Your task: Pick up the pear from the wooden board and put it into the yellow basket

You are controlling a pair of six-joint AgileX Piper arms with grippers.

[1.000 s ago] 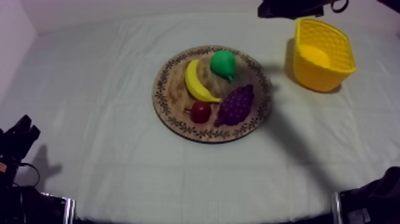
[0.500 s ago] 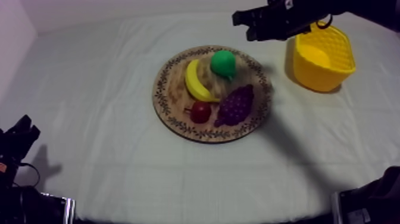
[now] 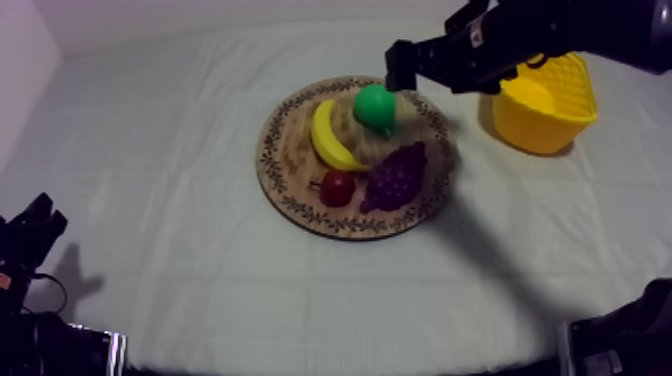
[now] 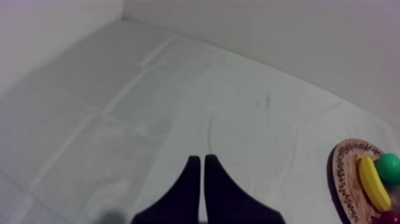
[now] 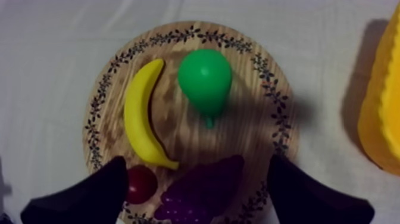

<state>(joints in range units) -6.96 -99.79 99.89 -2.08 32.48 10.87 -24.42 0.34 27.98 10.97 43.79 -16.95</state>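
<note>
Now your right gripper hangs at the wooden board's edge, fingers spread wide.
The pear lies on the board just ahead of it, untouched.

R fingers moved in, over pear

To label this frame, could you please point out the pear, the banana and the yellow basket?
pear [image 5: 205,80], right wrist view, on its rounded body.
banana [image 5: 138,119], right wrist view, middle of its curve.
yellow basket [image 3: 542,127], top view, on its near wall.
</note>
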